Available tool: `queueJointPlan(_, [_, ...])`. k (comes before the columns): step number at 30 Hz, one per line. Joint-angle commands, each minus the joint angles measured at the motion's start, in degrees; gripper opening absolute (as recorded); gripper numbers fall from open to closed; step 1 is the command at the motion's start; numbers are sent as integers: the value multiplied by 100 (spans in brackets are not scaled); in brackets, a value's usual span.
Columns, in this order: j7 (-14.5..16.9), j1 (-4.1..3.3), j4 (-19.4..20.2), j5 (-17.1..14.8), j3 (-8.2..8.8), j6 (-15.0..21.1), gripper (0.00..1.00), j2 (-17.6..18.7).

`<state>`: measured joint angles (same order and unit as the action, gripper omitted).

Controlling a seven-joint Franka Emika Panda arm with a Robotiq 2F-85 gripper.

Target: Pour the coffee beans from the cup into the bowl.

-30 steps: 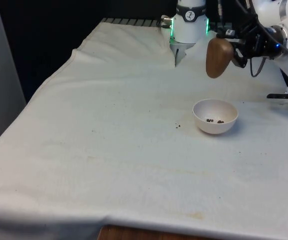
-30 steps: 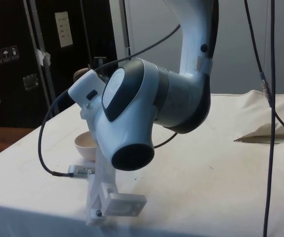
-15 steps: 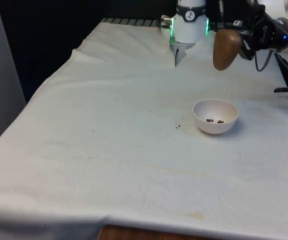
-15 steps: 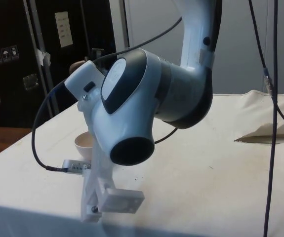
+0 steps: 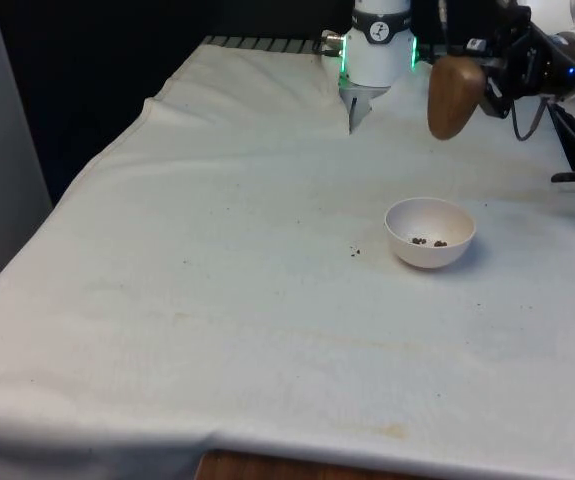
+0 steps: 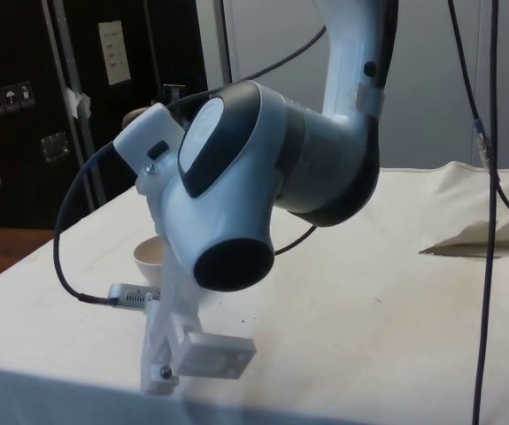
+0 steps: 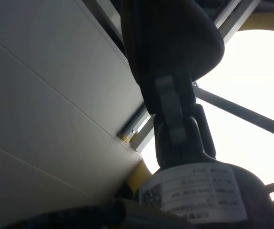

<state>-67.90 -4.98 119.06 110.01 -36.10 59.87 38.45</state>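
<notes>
In the front view a brown cup point(image 5: 453, 97) hangs in the air above and behind the white bowl point(image 5: 429, 232), its mouth tipped downward. My gripper point(image 5: 484, 86) comes in from the front view's right and is shut on the cup. The bowl stands on the cloth with a few dark coffee beans point(image 5: 429, 241) on its bottom. From the side, the arm's big joint point(image 6: 263, 190) covers most of the bowl point(image 6: 150, 258). In the wrist view the cup point(image 7: 175, 43) is a dark shape against one finger point(image 7: 171, 112).
Two or three stray beans point(image 5: 355, 252) lie on the white cloth to the front view's left of the bowl. The robot's base point(image 5: 378, 50) stands at the far end. A folded ridge of cloth point(image 6: 475, 246) lies at the side view's right.
The cup has risen and shifted towards the front view's right with the gripper still shut on it. The bowl and its beans have not moved.
</notes>
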Motion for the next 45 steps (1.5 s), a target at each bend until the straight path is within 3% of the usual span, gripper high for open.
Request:
queueJointPlan(1, [-34, 63, -6, -69, -57, 126, 0, -17])
queueJointPlan(4, [-74, 92, -17, -103, -63, 229, 0, -34])
queueJointPlan(5, [-57, 34, -23, -52, -6, 120, 0, -6])
queueJointPlan(6, [-80, 109, -11, -109, -69, 258, 0, -46])
queueJointPlan(7, [-97, 138, -11, -120, -69, 321, 0, -80])
queueJointPlan(12, [-103, 206, 6, -138, -69, 470, 0, -195])
queueJointPlan(13, [-97, 132, -40, -97, -11, 350, 0, -132])
queueJointPlan(14, [-97, 223, 11, -138, -63, 498, 0, -229])
queueJointPlan(16, [-92, 269, 29, -143, -52, 596, 0, -327])
queueJointPlan(21, [-74, 350, 74, -160, -40, 751, 0, -498])
queueJointPlan(22, [-92, 304, 34, -160, 11, 670, 0, -481])
queueJointPlan(23, [-69, 378, 92, -172, -29, 819, 0, -567])
queueJointPlan(29, [-52, 476, 166, -223, 17, 1037, 0, -808])
queueJointPlan(30, [-52, 481, 178, -235, 29, 1071, 0, -848])
queueJointPlan(31, [-92, 407, 126, -212, 69, 928, 0, -762])
queueJointPlan(32, [-52, 504, 201, -264, 57, 1157, 0, -928])
queueJointPlan(40, [-29, 579, 252, -332, 189, 1484, 0, -1203])
queueJointPlan(41, [-80, 510, 212, -304, 229, 1346, 0, -1134])
queueJointPlan(42, [-23, 584, 258, -338, 229, 1558, 0, -1261])
queueJointPlan(45, [0, 607, 264, -355, 286, 1673, 0, -1346])
